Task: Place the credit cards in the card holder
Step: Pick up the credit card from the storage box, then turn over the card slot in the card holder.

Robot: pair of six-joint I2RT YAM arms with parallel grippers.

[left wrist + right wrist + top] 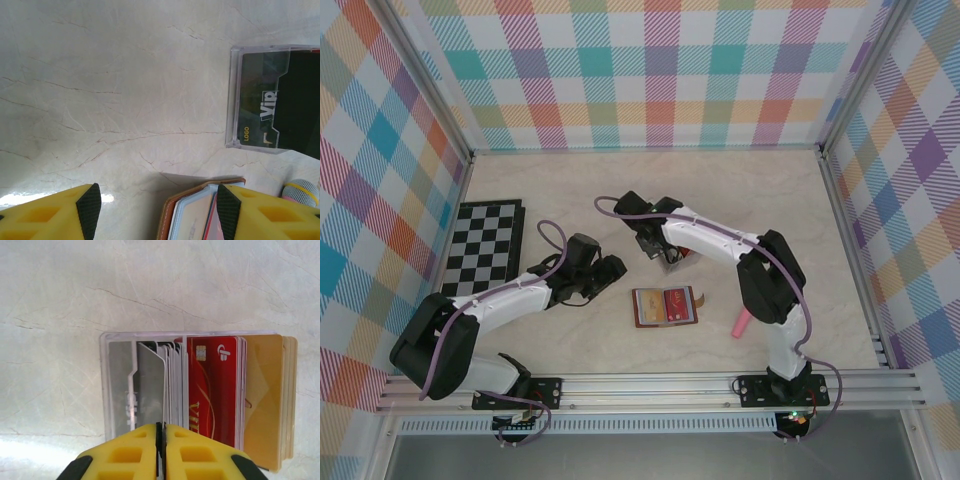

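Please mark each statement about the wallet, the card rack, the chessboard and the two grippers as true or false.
1. The wallet lies open on the table. True.
2. The left gripper is shut on a card. False: its fingers stand apart and hold nothing, with the wallet's edge below them.
3. The right gripper is closed on a card standing in the clear rack. True.
4. The chessboard lies on the robot's right side. False: it lies on the left side, beyond the left arm.
5. A red card stands in the rack next to a gold card. True.
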